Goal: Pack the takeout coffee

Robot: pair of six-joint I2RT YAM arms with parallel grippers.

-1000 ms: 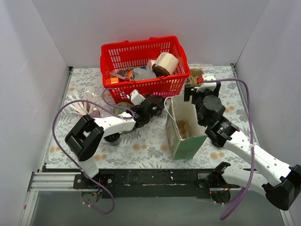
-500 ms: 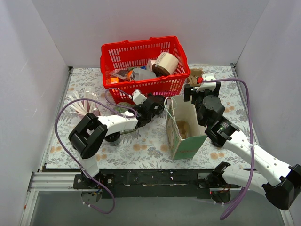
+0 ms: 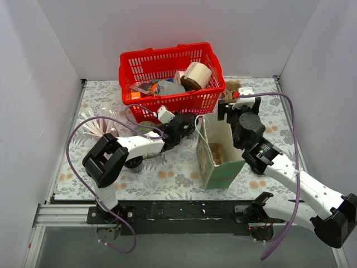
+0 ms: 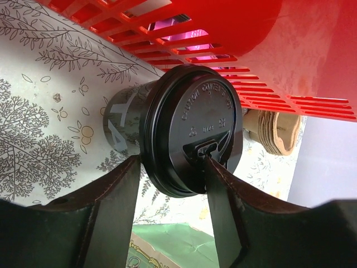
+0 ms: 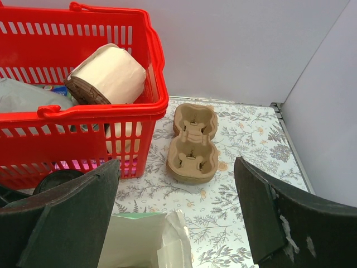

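Note:
The takeout coffee cup, dark with a black lid, stands upright beside the red basket, lid facing my left wrist camera. My left gripper is open around the lid's lower rim. Its left fingertip touches the rim and its right one overlaps the lid's face. From above, the left gripper sits between the basket and the green-and-white paper bag. That bag stands open, something brown inside. My right gripper hovers wide open over the bag's far edge, holding nothing.
A brown pulp cup carrier lies on the floral tablecloth right of the basket. The basket holds a paper roll and several packets. A bunch of white sticks in clear wrap and a dark round piece lie at the left. White walls enclose the table.
My left gripper has edged right, up to the cup beside the basket, and its jaws have narrowed around the lid. The right arm and the bag have not moved.

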